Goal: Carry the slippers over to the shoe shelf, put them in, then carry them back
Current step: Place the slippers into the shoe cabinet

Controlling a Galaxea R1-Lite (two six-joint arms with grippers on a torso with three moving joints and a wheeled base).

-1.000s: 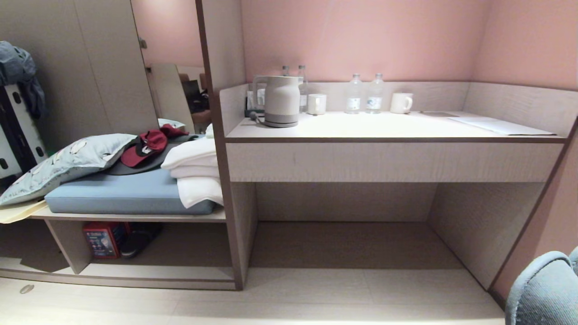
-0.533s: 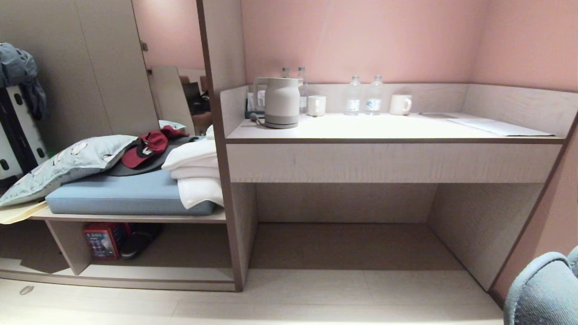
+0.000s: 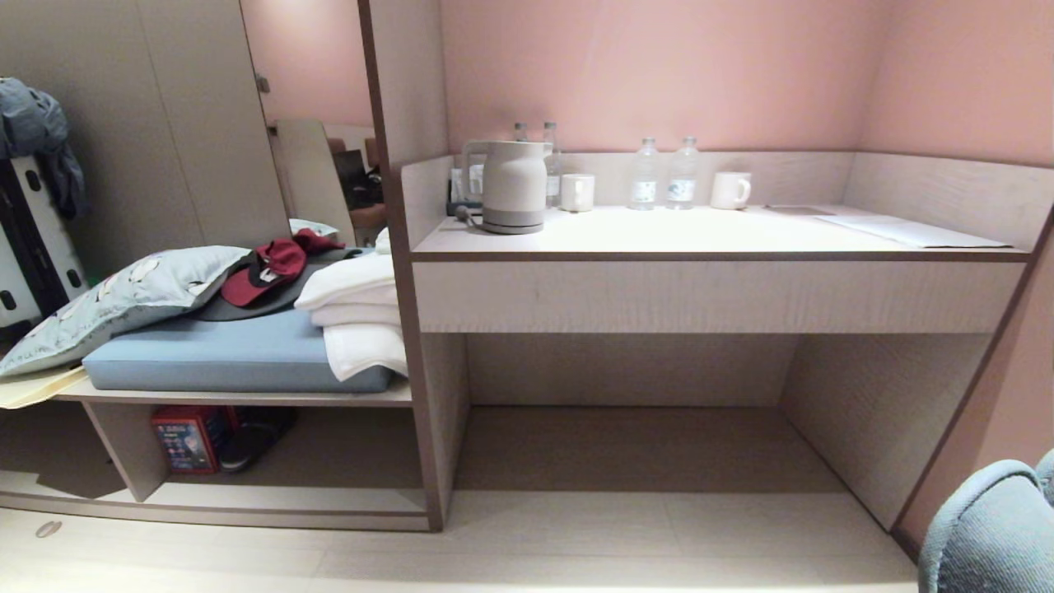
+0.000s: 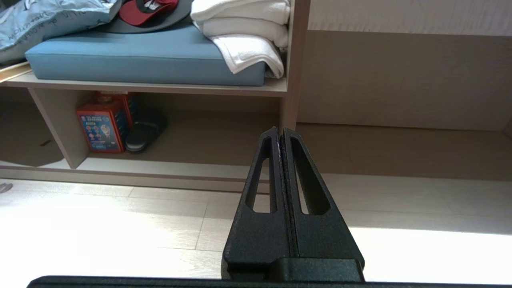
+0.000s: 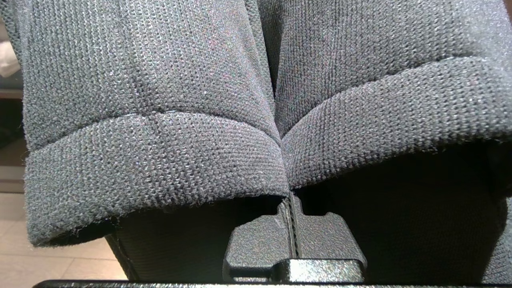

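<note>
The slippers, a pair in dark charcoal knit, fill the right wrist view. The two lie side by side, one (image 5: 152, 152) and the other (image 5: 380, 104), with their openings toward the camera. My right gripper (image 5: 289, 208) is shut on the two inner walls pressed together, with the fingertips hidden inside the fabric. The shoe shelf (image 3: 288, 497) is the low cubby under the blue cushion at the left, with a light bottom plank (image 4: 160, 168). My left gripper (image 4: 279, 130) is shut and empty, pointing at the post beside the shelf. Neither arm shows in the head view.
A red box (image 3: 185, 436) and a lone black shoe (image 3: 251, 436) sit in the shelf's left part. The desk (image 3: 708, 296) with kettle, bottles and mugs has a wide recess beneath. A blue-grey chair (image 3: 988, 535) stands at the near right. Pillow, cap and towels lie on the cushion.
The whole head picture has slid down a touch, so the camera moved slightly. Nothing in the scene has moved.
</note>
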